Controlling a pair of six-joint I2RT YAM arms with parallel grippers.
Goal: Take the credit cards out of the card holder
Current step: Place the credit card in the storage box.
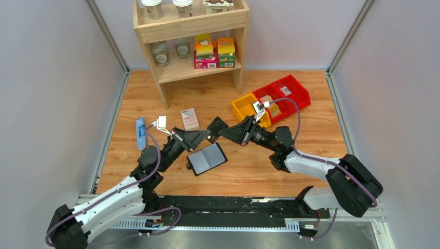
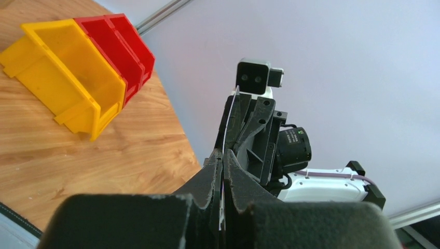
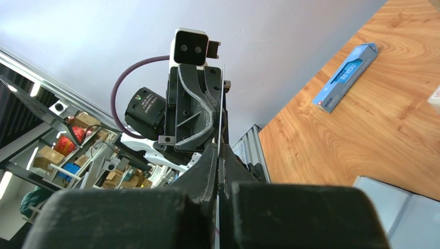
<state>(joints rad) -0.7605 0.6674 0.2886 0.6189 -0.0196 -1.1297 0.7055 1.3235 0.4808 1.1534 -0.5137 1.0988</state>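
**Entry: credit card (image 1: 217, 125).** The card is held clear of the table between the two arms, just beyond the card holder (image 1: 206, 158). The holder is laid open and flat on the wooden tabletop (image 1: 321, 129). The card is gripped from both sides at once. The left gripper (image 1: 207, 136) is closed narrowly on one edge and the right gripper (image 1: 224, 132) on the opposite edge. The same double pinch is seen edge-on in both wrist views.

**Hazards (judged).**
- With two pincers clamped on one thin card, it is likely to be bent by an uneven pull or creased by a twist between the wrists.
- If one side is released before the other grip is firm, the card could be dropped onto the holder or beside the pink-and-white box (image 1: 190, 118).
- A slip is made likelier by the smooth faces and slim edge.
- Whether other cards are lodged in the holder's pockets cannot be told.

**Materials, textures, shapes.**
- Card: thin, flat, rectangular and dark; it is seen only as a pale hairline when viewed from the edge.
- Card holder: a black bifold with a glossy grey-blue pocket lining.
- Gripper fingers: black, matte and faintly grainy, tapered to narrow tips.
- Tabletop: smooth, with a warm wood grain.

**Also recorded.**
- Narrow blue box (image 1: 140, 133).
- Yellow bin (image 1: 248, 107) and red bins (image 1: 284, 93), open-topped, hard and angular.
- Pale wooden shelf unit (image 1: 192, 24).
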